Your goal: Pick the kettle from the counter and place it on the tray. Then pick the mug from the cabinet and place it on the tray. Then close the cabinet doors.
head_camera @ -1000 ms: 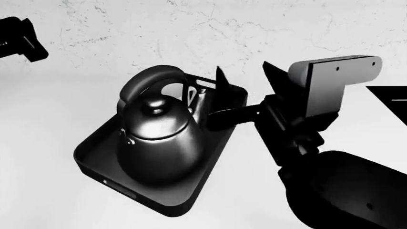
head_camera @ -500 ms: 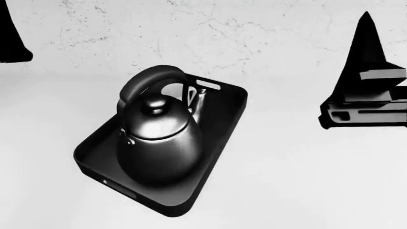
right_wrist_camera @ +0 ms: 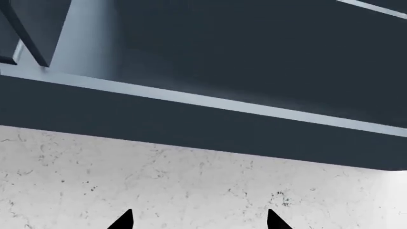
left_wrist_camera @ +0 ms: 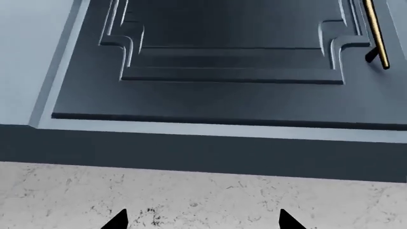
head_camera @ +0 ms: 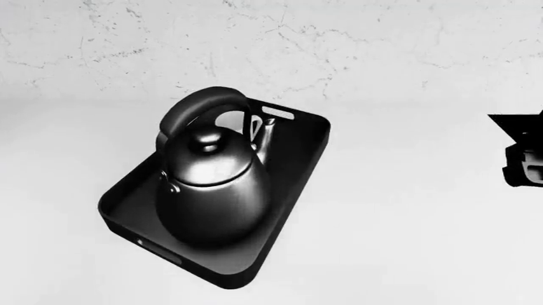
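Both tools, left tool (left_wrist_camera: 201, 220) and right tool (right_wrist_camera: 198, 219), are released, grasping nothing. Kettle (head_camera: 212, 190) and mug (head_camera: 257, 129) sit on the tray (head_camera: 293, 190). Push each cabinet door (left_wrist_camera: 229, 57) flush, gently.

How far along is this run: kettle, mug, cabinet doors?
Kettle stands on the tray, and the mug sits behind it there, so both placements look done. Both hands are empty, fingertips apart, facing the cabinet: the left wrist view shows a door panel with its brass handle. Closing the doors remains.
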Available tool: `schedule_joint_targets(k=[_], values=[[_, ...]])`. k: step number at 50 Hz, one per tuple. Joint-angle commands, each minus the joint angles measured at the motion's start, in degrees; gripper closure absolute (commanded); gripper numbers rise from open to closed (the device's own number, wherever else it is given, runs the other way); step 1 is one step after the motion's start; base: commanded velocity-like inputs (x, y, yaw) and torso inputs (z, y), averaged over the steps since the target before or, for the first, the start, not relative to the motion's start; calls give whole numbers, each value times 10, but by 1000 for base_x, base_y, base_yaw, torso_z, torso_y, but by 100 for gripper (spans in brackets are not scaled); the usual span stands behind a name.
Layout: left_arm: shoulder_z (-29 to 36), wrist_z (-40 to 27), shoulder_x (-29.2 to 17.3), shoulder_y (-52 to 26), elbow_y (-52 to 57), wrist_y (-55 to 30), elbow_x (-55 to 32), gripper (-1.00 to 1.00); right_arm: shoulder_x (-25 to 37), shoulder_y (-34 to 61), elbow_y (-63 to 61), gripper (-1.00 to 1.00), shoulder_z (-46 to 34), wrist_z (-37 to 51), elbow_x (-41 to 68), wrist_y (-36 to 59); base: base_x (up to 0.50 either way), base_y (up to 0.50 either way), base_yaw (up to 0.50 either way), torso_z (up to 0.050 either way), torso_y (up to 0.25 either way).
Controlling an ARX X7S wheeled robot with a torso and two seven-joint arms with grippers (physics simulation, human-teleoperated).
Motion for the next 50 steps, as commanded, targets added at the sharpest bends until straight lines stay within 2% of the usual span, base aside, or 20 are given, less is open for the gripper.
schedule_joint_targets(k=[1, 8, 23, 43, 50], values=[[-2, -56, -50, -48, 13, 27, -52, -100, 40, 17, -2, -100, 5, 6, 18, -25, 0, 0, 0, 0, 0], [7, -89, -85, -86, 4, 45, -79, -100, 66, 31, -2, -100, -11, 6, 20, -51, 0, 0, 0, 0, 0], [5, -102, -107, -106, -1, 57, -87, -100, 86, 46, -2, -100, -27, 6, 22, -73, 0, 0, 0, 0, 0], [-2, -85, -90, -85, 7, 54, -73, -100, 65, 28, -2, -100, 7, 6, 38, -60, 0, 0, 0, 0, 0], [-5, -81, -90, -81, 9, 54, -72, -100, 60, 22, -2, -100, 21, 6, 48, -63, 1, -464, 0, 0, 0]])
